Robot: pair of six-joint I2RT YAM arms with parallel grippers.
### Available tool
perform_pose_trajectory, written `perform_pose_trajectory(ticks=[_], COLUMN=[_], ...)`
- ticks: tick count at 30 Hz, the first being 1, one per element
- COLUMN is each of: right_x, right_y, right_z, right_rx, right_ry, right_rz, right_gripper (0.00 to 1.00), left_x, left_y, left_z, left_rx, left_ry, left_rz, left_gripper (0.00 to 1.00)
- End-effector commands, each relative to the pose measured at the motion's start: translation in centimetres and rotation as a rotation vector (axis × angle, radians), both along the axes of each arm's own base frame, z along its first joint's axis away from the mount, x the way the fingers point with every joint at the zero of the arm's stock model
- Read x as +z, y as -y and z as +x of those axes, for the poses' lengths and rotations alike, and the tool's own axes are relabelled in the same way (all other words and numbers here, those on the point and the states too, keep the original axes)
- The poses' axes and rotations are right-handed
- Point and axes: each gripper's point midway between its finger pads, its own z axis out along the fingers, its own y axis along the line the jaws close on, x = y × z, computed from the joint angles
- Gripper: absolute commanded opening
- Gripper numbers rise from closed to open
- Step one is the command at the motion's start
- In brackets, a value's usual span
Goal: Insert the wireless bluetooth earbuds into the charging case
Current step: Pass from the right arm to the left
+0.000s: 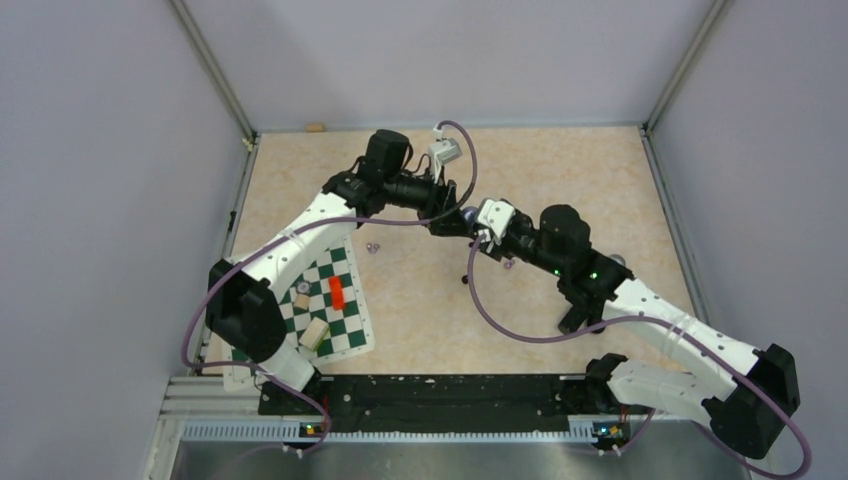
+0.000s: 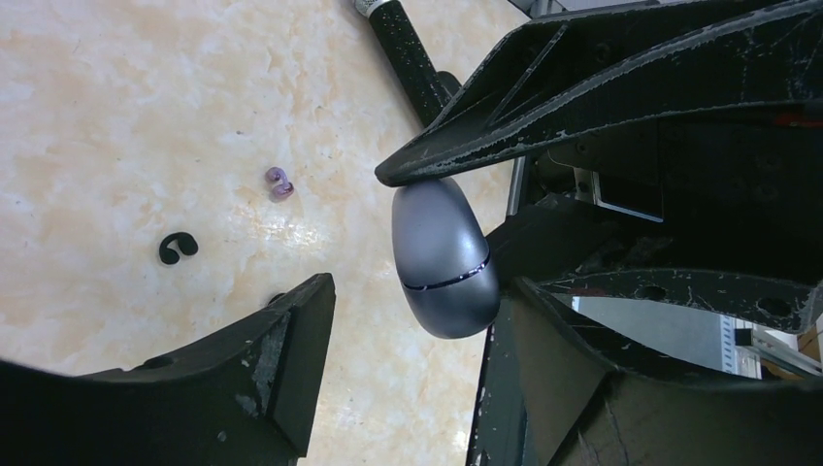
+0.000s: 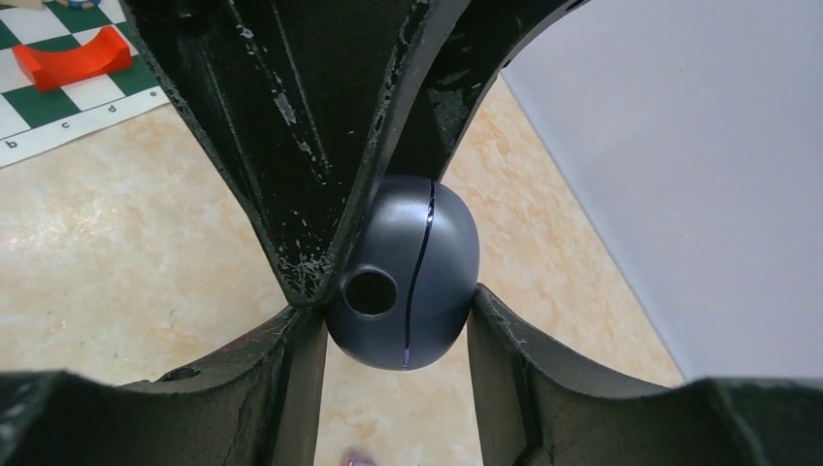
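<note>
The charging case (image 3: 408, 282), a smooth grey oval with its lid seam closed, hangs above the table. My right gripper (image 3: 393, 306) is shut on the charging case, one finger on each side. My left gripper (image 2: 422, 278) is open around the case's (image 2: 442, 257) lower end: its right finger is close against the case and its left finger (image 2: 291, 340) stands well clear. In the top view both grippers meet mid-table at the case (image 1: 468, 213). One lilac earbud (image 2: 279, 183) lies on the table left of the case, and the other earbud (image 1: 508, 264) lies by the right arm.
A green-and-white chessboard mat (image 1: 350, 330) at the left carries a red piece (image 1: 337, 292) and wooden blocks (image 1: 315, 333). A long black cylinder (image 2: 408, 49) and a small black hook-shaped piece (image 2: 177, 247) lie on the marbled table. Walls enclose the table.
</note>
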Motion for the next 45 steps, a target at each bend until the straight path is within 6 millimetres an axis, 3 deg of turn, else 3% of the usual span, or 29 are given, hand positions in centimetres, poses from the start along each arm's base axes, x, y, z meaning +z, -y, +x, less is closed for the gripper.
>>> perform_pose_trajectory(ticks=[1,10,26,33,36,39,42,45], right_x=[2.1,2.0,2.1,2.7,3.0,3.4,6.5,8.9], right_y=[-1.0,-1.0,-1.2,-0.9,-0.8,-0.6,-0.3,0.3], right_z=[-1.3,-1.5,-1.6,-1.2,-1.2,-1.6,-2.9,-5.8], right_rx=[0.077,0.085,0.092,0.057,0.053,0.055,0.085,0.192], right_ry=[0.040,0.045,0.032,0.055,0.059,0.030,-0.009,-0.054], right_rz=[0.044,0.042,0.057,0.072,0.076,0.069,0.094,0.108], right_gripper=[0.38,0.39,0.40,0.42,0.49,0.69,0.78,0.81], left_x=[2.0,1.8,1.2,1.2,1.3,1.5,2.1,2.9], left_y=[0.4,0.6,1.6,1.6,1.5,1.2,0.3,-0.7], left_z=[0.2,0.2,-0.6,-0.9,-0.9,-1.0,-1.3,-1.9], left_rx=[-0.016,-0.022,-0.075,-0.088,-0.087,-0.092,-0.104,-0.121], left_ry=[0.061,0.050,0.020,0.034,0.046,0.074,0.136,0.208], left_rz=[-0.039,-0.037,-0.034,-0.028,-0.022,-0.010,0.018,0.043], left_gripper=[0.70,0.75,0.54,0.23,0.16,0.12,0.11,0.10])
